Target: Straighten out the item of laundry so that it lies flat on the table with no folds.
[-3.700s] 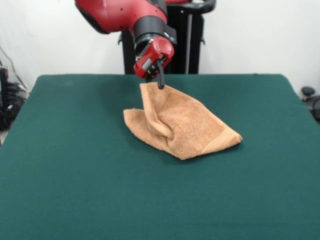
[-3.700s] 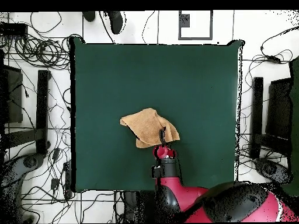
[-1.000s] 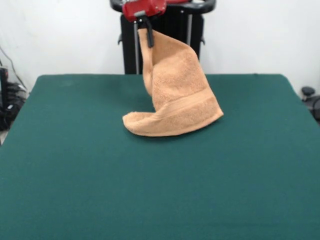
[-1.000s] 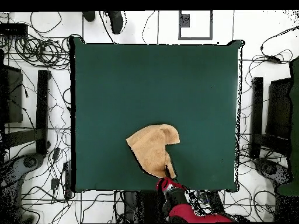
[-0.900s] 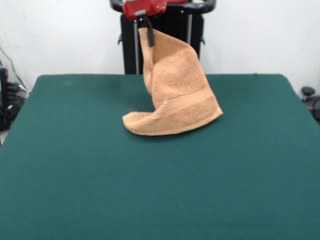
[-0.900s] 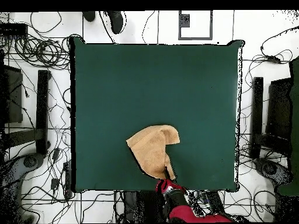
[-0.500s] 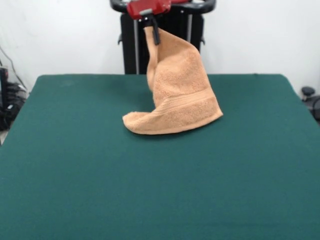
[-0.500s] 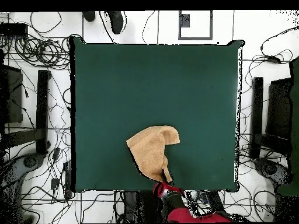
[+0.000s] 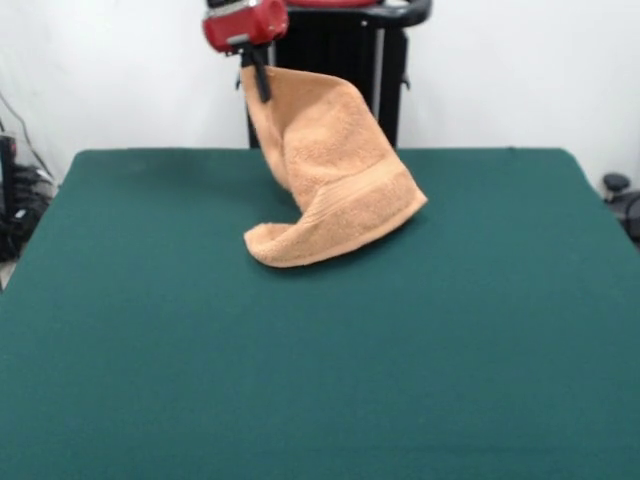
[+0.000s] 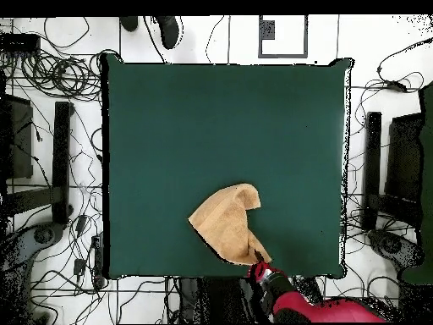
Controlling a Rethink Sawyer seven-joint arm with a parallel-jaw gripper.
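The near part of the table point(image 9: 320, 400) is bare green cloth. Towards the middle, the lower hem of the towel point(image 9: 330, 190) is rested on the felt, its tip curled under in a fold. From there the cloth is drawn up and back, with a woven band seen across it, to one corner pinched between the closed fingers of the gripper point(image 9: 260, 75), held high over the far edge. If the corner is released from here, a crumpled heap is likely to be formed; if it is dragged sideways too quickly, the folded hem may be rolled further under.
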